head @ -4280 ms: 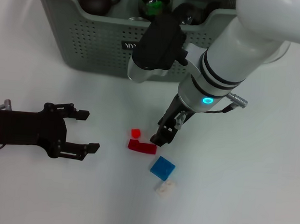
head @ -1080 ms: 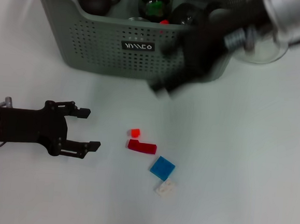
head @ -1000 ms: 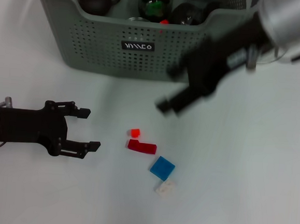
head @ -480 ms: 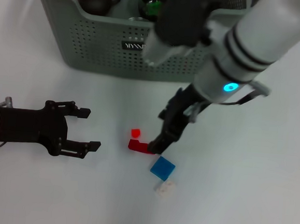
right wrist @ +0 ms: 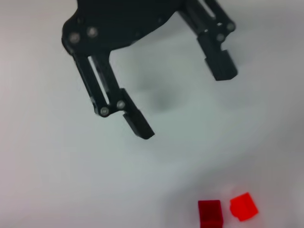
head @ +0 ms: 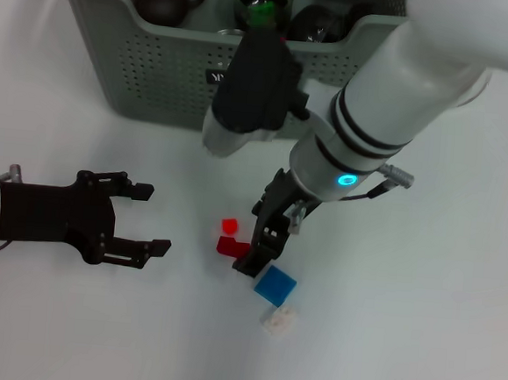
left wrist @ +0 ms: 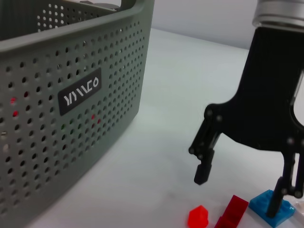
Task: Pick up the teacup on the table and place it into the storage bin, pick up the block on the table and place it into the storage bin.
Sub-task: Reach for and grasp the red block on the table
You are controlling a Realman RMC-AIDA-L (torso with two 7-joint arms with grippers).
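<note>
Right gripper [head: 264, 235]: you have it low over the block cluster at table centre, fingers spread wide and holding nothing. The left wrist view shows one finger hanging above the table and the other down by the blue piece, so the spread looks meant to straddle a block before closing.

Dark red block [head: 230, 247]: lies flat just at 9 o'clock of the lower fingertip; part of it is hidden behind the finger. It seems the likely target, though you cannot tell from these views which block is meant.

Bright red block [head: 229, 227]: small, just at 12 o'clock of the dark red one, close beside it; contact unclear.

Blue block [head: 275, 284]: flat tile at 5 o'clock of the fingertip, near enough to be nudged if the claw closes off-centre.

Pale block [head: 280, 318]: just at 6 o'clock of the blue tile.

Storage bin [head: 171, 69]: sits at 12 o'clock of the blocks, well apart, label facing you. Dark rounded items already rest inside; no teacup is visible on the table, so judge the cup step as probably done.

Left gripper [head: 133, 222]: parked at 9 o'clock of the blocks, claw open and empty, lying sideways above the table and clear of the working arm's path.

Risk: the blocks crowd together, so a clean single pick demands careful centring.
</note>
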